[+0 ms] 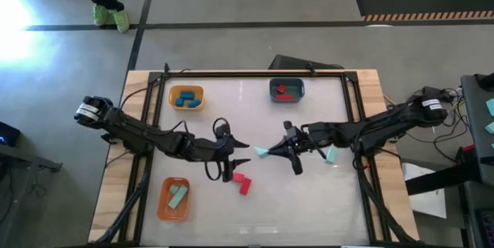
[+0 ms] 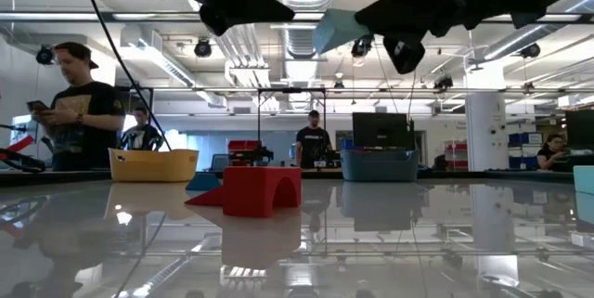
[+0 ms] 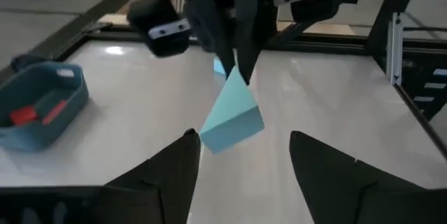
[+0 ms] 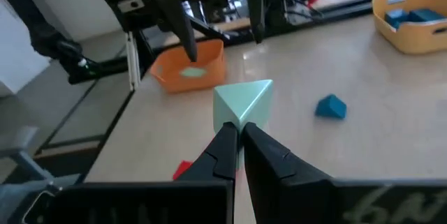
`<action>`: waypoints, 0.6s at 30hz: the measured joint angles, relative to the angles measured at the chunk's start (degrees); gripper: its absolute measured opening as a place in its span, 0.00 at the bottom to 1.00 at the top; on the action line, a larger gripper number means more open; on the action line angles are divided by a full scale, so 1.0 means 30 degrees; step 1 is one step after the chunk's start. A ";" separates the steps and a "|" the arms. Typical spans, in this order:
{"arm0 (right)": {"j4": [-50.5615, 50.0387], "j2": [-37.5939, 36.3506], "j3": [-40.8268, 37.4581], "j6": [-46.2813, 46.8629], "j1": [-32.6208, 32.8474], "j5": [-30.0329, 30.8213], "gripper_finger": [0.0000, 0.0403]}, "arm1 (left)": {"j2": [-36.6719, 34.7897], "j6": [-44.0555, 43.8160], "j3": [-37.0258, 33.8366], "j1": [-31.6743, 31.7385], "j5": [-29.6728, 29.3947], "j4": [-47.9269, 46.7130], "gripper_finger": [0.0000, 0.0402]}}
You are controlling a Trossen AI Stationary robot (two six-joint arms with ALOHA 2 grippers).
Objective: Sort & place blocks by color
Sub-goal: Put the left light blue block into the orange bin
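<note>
White table [image 1: 309, 202], three trays, right pincer [image 1: 268, 153] clamping one mint block [image 1: 262, 152]

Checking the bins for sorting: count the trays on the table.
3. In the high view: yellow tray upper left, teal-grey tray upper middle, orange tray lower left. None seems hidden.

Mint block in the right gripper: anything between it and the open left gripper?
Nothing visible. The right gripper holds the mint block in the air, shut on it. The left gripper faces it, jaws open, with only open space between them.
</note>
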 joint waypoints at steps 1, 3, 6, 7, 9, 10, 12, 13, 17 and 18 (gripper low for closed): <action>0.0380 0.0162 -0.0002 -0.0005 0.0000 -0.0033 0.02 | 0.0027 0.0345 0.0000 0.0000 0.0007 0.0132 0.53; 0.0567 0.0438 0.0008 0.0186 -0.0007 -0.0039 0.02 | 0.0066 0.1181 -0.0007 0.0000 0.0021 0.0325 0.56; 0.0809 0.0889 0.0250 0.0504 -0.0076 -0.0039 0.02 | 0.0511 0.2924 0.0000 0.0000 -0.0266 0.1535 0.64; 0.0945 0.1017 0.0327 0.0752 -0.0121 -0.0046 0.02 | 0.0736 0.3709 0.0000 -0.0010 -0.0452 0.1929 0.66; 0.1113 0.1223 0.0550 0.1158 -0.0248 -0.0048 0.02 | 0.1308 0.5170 -0.0007 -0.0040 -0.0491 0.3174 0.71; 0.1063 0.1233 0.0566 0.1314 -0.0335 -0.0046 0.02 | 0.1547 0.5922 -0.0004 -0.0081 -0.0519 0.3528 0.72; 0.1091 0.1233 0.0602 0.1741 -0.0516 -0.0039 0.02 | 0.1977 0.7346 -0.0007 -0.0203 -0.0529 0.3722 0.75; 0.1097 0.1216 0.0602 0.1992 -0.0612 -0.0039 0.02 | 0.2263 0.7973 0.0000 -0.0226 -0.0626 0.3988 0.75; 0.1118 0.1080 0.0595 0.2820 -0.0882 -0.0043 0.02 | 0.2992 0.9802 0.0006 -0.0465 -0.2641 0.4367 0.76; 0.1128 0.1080 0.0595 0.2971 -0.0939 -0.0042 0.02 | 0.3107 0.9966 0.0007 -0.0493 -0.3384 0.4524 0.76</action>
